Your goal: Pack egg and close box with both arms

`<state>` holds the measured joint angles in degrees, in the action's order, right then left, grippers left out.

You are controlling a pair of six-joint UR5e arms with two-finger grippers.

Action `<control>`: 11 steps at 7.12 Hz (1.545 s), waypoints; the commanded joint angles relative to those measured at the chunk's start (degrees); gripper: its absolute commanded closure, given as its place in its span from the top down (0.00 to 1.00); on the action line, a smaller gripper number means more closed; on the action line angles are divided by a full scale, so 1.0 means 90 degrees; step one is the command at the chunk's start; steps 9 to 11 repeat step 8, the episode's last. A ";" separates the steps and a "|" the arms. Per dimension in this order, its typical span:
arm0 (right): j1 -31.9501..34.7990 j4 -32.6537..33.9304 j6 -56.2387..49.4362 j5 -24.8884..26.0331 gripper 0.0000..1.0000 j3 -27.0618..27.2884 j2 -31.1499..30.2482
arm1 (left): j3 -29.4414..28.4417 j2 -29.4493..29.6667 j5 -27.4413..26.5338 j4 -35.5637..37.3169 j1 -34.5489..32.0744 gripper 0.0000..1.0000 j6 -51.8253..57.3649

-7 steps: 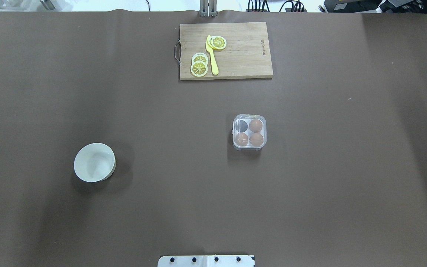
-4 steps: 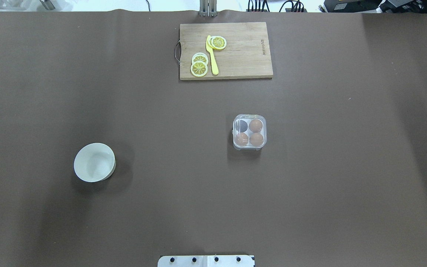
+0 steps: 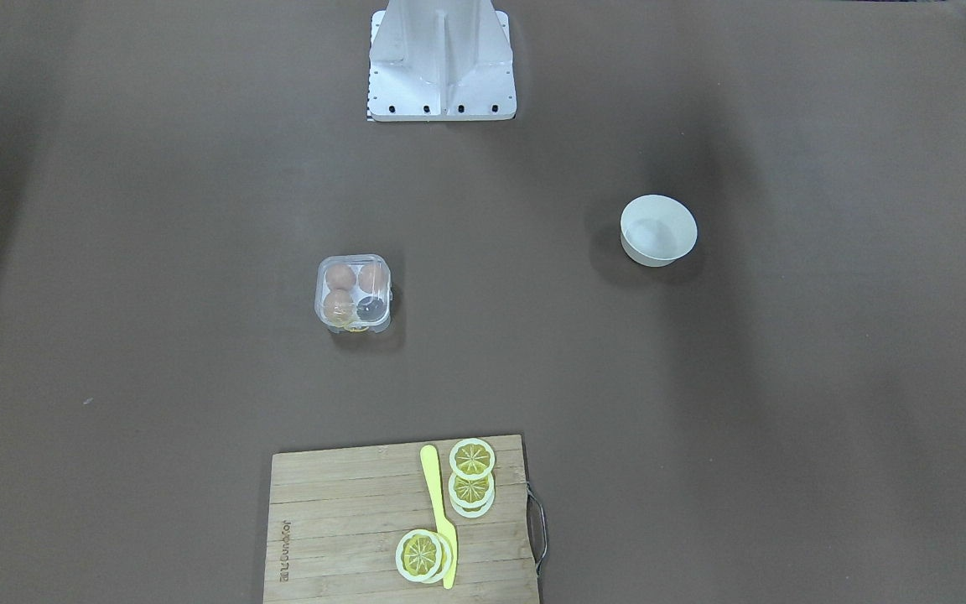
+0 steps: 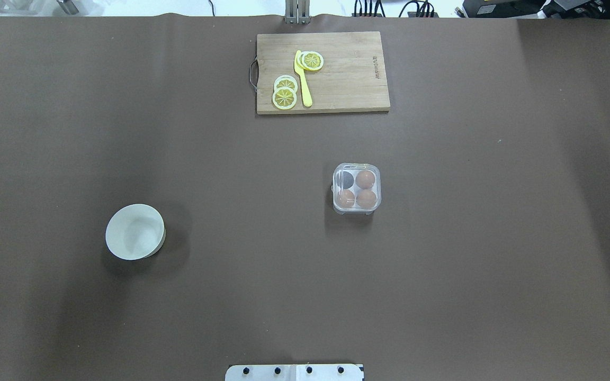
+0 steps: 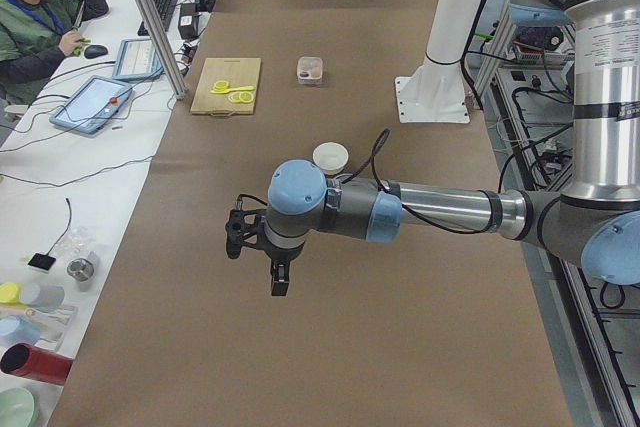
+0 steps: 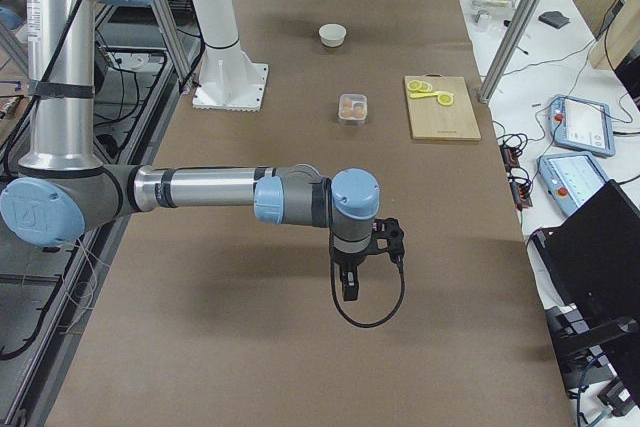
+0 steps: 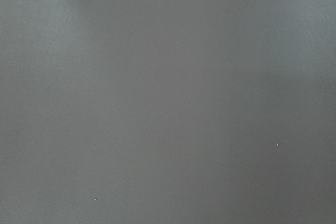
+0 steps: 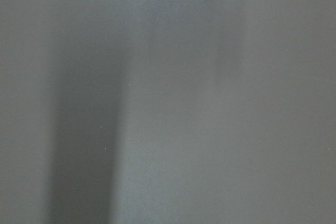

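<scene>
The clear box stands right of the table's middle, with its lid lying down over the cells as far as I can tell. Three tan-brown eggs fill three cells; the far-left cell is dark and empty. The box also shows in the front view. Both arms hang over bare table beyond the ends of the overhead view, far from the box. The left gripper and the right gripper show only in the side views, so I cannot tell whether they are open or shut. The wrist views show only brown table.
A white bowl sits at the near left. A wooden cutting board with lemon slices and a yellow knife lies at the far middle. The white stand base is at the robot's edge.
</scene>
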<state>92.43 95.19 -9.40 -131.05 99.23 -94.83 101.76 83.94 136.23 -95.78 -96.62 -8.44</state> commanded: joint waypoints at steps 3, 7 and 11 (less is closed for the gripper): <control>-0.0007 0.0000 0.0000 0.0000 1.00 0.0000 0.0000 | 0.0002 0.0000 0.0000 0.0008 0.0003 0.98 0.0000; -0.0007 0.0000 0.0000 -0.0068 1.00 0.0000 0.0000 | 0.0002 0.0000 0.0000 -0.0002 0.0003 0.98 0.0000; -0.0007 0.0000 0.0000 -0.0068 1.00 0.0000 0.0000 | 0.0002 0.0000 0.0000 0.0008 0.0003 0.98 0.0000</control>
